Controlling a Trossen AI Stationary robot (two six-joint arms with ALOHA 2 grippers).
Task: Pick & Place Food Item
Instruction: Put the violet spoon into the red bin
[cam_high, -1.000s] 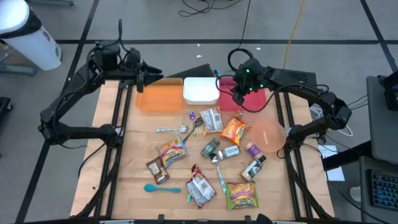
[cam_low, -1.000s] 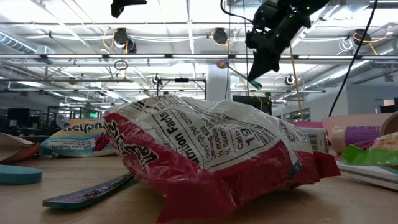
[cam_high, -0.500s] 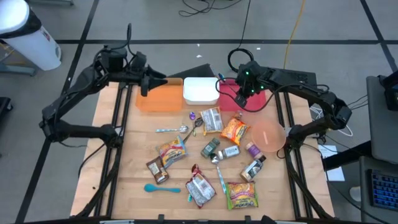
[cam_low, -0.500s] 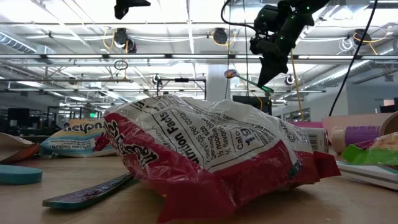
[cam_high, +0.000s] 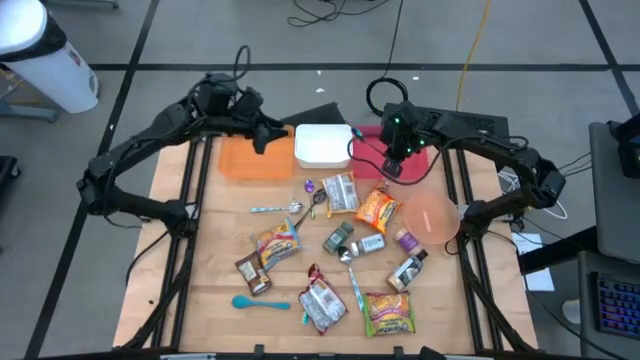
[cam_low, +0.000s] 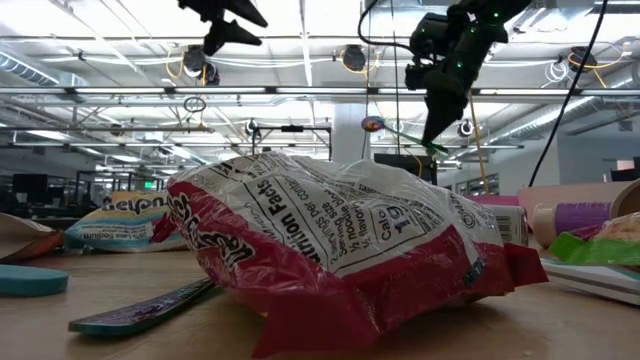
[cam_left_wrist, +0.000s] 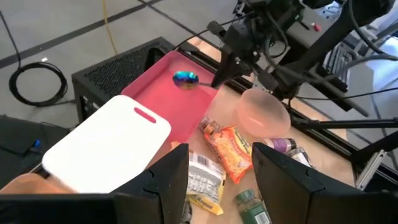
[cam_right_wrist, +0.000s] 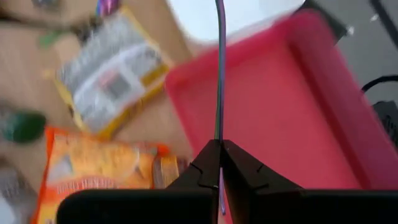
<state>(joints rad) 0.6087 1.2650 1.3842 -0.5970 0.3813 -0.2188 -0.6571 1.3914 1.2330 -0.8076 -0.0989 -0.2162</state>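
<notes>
My right gripper hangs over the pink tray, shut on a thin iridescent spoon whose bowl points toward the white box. My left gripper is open and holds nothing. It hovers over the right end of the orange tray, beside the white box. Several snack packets lie flat on the wooden table, among them an orange one and a white-and-yellow one. In the low view a red-and-white packet fills the foreground. My right gripper pinches the spoon's handle at its free end between its two fingers. The fingers slant down from the table's right side. The handle sticks out ahead of them toward the table's left, almost level. The bowl is clear above the pink tray.
A peach-coloured bowl stands at the table's right edge. Small spice jars, metal spoons and a teal spoon lie among the packets at mid-table. A black box sits behind the trays.
My left gripper has gone toward the table's right edge and a little down, from the orange tray's far left corner to its right end beside the white box. My right gripper has tipped further down, and the spoon has sunk slightly over the pink tray.
</notes>
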